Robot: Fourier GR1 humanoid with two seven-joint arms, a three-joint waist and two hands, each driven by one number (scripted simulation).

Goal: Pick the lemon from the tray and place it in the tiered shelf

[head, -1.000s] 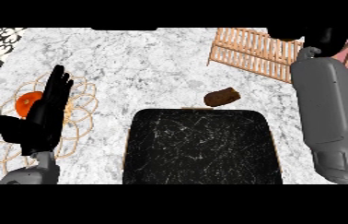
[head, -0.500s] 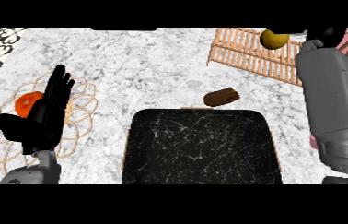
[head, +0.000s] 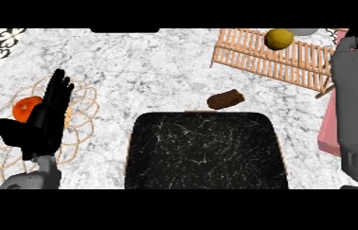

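Lemon (head: 279, 39) at the far right corner of the counter (head: 140, 63), over the slats of the wooden tiered shelf (head: 259, 58); resting there or just above, not possible to tell. Black tray (head: 206, 151) at the middle of the near edge, well apart from the lemon. Just beyond the tray's far edge, a brown lump (head: 225, 100). At the left edge, left hand (head: 43, 125) open, fingers straight, over a wire basket (head: 82, 111) with an orange fruit (head: 26, 108) beside the hand. Along the right edge only the grey right forearm (head: 346, 92); right hand itself not visible. Next to the forearm, a pink object (head: 328, 129).
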